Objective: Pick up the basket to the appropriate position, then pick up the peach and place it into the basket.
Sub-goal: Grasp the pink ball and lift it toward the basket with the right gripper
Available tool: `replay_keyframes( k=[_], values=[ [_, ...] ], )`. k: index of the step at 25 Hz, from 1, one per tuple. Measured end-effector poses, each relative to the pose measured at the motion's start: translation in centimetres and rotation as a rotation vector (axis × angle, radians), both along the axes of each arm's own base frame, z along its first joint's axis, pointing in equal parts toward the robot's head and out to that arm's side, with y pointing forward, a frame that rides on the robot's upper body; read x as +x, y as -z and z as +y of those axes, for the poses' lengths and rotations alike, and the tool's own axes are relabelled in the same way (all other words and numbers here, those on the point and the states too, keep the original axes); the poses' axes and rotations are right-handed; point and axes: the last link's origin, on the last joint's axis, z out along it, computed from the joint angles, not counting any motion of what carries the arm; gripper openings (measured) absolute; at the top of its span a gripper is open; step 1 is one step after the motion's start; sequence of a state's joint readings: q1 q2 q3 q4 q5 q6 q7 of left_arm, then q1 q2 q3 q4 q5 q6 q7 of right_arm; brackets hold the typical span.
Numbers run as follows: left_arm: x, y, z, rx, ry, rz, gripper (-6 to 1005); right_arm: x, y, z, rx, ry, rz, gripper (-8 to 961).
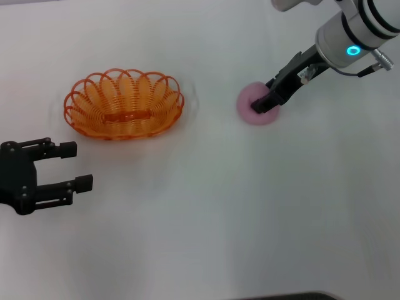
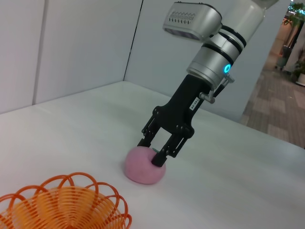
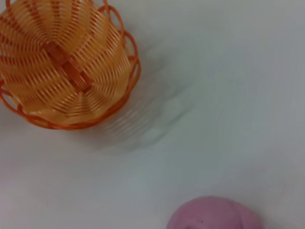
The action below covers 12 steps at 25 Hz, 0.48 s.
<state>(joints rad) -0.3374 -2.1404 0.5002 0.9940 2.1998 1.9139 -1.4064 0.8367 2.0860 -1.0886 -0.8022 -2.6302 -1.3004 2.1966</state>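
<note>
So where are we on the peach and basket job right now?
The basket sits upright on the table, empty and clear of both arms, so its placement looks done. In hand: the right end effector is down on the peach, fingers around its top, but the fruit is not lifted yet. Left: lift, carry across, and drop it in. The left end effector is open, idle near the basket.

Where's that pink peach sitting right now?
In the head view the peach sits on the white table on the robot's right, apart from the orange basket, with the right hand down on it.
</note>
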Motion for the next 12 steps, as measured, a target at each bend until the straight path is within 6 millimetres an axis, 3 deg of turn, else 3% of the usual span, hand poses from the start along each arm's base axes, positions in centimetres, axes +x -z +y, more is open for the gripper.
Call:
replay_keyframes(
  k=[3, 12],
  values=[
    [0.01, 0.06, 0.02, 0.001, -0.001, 0.0, 734, 0.1, 0.18, -0.08, -0.008, -0.006, -0.006, 674],
    [0.06, 0.11, 0.08, 0.001, -0.001, 0.0, 733, 0.0, 0.22, -0.1, -0.013, -0.008, -0.007, 317]
  ],
)
